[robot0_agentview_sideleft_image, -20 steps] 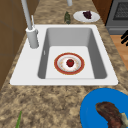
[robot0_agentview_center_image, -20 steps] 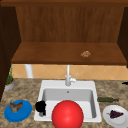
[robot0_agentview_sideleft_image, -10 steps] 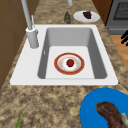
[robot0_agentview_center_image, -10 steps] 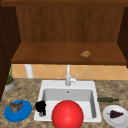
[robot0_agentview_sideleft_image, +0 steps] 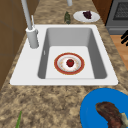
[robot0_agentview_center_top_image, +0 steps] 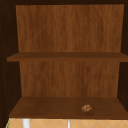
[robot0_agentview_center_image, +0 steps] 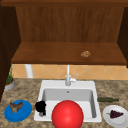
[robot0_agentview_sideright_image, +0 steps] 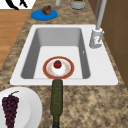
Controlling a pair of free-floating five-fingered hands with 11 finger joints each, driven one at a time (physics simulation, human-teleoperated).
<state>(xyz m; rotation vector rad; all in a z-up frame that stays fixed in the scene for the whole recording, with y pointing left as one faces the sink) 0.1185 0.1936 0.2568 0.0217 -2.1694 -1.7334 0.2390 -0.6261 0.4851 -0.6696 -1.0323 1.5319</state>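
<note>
Attention is drawn to the front view, where the left hand is seen hovering at the left front corner of the sink, over the rim. It is caught as a dark clump; whether the fingers are spread or curled cannot be told, and nothing can be made out in its hold. Just to its left, the blue plate is set on the counter with a piece of meat on it. To its right, a big red ball is planted across the front of the sink, and the basin floor is covered by it.

That floor is opened up by the left side view: a red-rimmed plate is laid in the basin, with a small red fruit at its centre. Black fingers are glimpsed at the right edge, out beyond the counter front; which hand they belong to cannot be told.

From the right side view, a green bottle is picked out lying beside the sink, next to a white plate of grapes.

Up in the upper view, a small brown lump is spotted on the lower shelf.
</note>
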